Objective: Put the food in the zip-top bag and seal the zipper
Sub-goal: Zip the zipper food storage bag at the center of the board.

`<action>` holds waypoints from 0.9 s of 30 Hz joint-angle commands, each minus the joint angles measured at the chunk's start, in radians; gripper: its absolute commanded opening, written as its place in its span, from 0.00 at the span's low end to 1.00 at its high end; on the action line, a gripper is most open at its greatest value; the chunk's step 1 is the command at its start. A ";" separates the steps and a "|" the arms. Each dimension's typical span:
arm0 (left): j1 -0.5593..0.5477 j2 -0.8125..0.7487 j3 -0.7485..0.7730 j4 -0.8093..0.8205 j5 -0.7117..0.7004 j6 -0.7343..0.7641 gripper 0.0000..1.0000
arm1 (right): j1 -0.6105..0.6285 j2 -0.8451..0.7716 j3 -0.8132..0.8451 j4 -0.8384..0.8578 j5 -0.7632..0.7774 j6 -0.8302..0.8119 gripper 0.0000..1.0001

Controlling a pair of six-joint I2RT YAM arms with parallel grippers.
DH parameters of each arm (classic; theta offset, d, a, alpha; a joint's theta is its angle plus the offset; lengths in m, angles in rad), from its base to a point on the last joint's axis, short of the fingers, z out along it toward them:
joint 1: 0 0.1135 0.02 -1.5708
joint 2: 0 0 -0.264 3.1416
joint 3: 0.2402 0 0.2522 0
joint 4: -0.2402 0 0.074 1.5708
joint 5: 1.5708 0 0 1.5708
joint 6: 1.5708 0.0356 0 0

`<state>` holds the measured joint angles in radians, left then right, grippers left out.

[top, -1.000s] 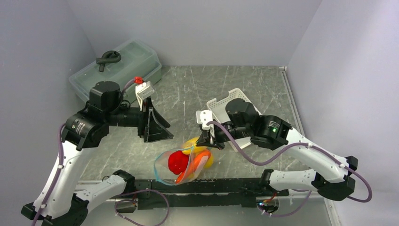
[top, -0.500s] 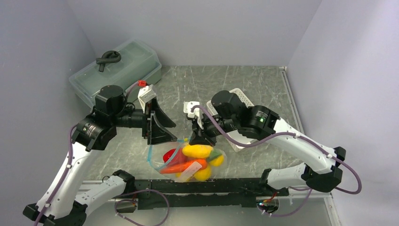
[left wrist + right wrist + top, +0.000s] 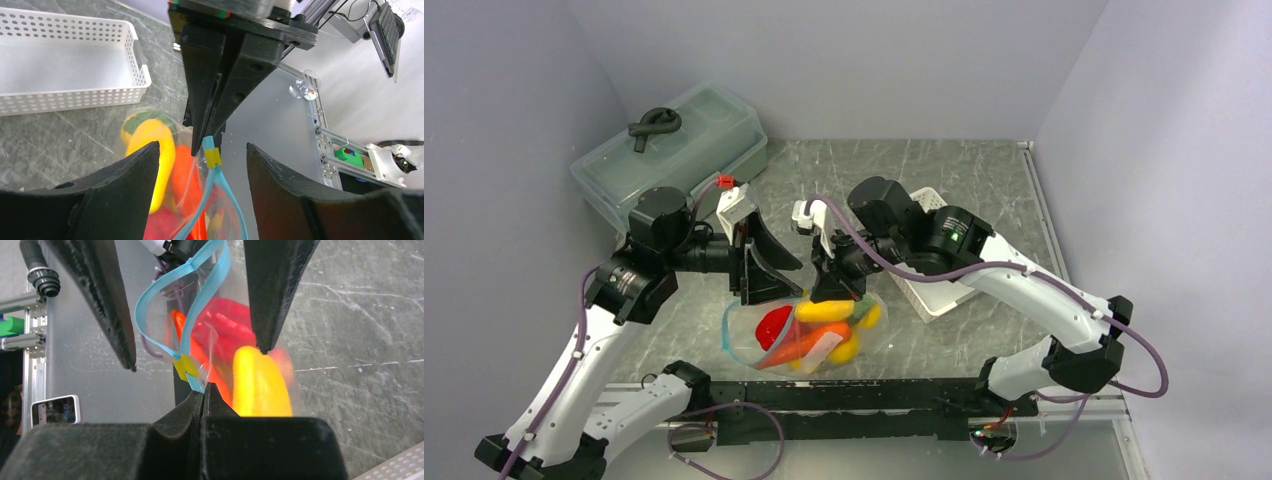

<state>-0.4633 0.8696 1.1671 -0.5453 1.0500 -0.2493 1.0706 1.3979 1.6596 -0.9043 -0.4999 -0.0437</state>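
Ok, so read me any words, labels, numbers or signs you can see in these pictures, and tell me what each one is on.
No text can be read in any view.
Small white-framed screen beyond the table edge, right wrist view: shows marks, too blurred to read.
Yellow slider on the zipper: no print visible.
White basket, zip-top bag, lidded box: no labels visible.

The zip-top bag [image 3: 742, 340] is thin clear crinkly plastic, its zipper [image 3: 205, 292] a smooth teal plastic strip; the food [image 3: 824, 310] looks glossy plastic; the basket [image 3: 70, 60] white perforated plastic; the table [image 3: 944, 180] matt, marble-patterned
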 commanded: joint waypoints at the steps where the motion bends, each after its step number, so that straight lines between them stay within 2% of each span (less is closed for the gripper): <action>1: 0.003 -0.011 0.007 0.036 0.040 0.043 0.67 | 0.005 0.027 0.103 -0.004 -0.011 0.067 0.00; 9: 0.003 -0.025 0.009 -0.012 0.015 0.103 0.56 | 0.005 0.078 0.171 -0.020 -0.033 0.102 0.00; 27: 0.003 -0.030 0.048 -0.134 -0.031 0.212 0.33 | 0.004 0.145 0.264 -0.073 0.020 0.155 0.00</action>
<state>-0.4633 0.8524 1.1679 -0.6632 1.0389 -0.0887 1.0714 1.5448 1.8675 -0.9989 -0.4908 0.0826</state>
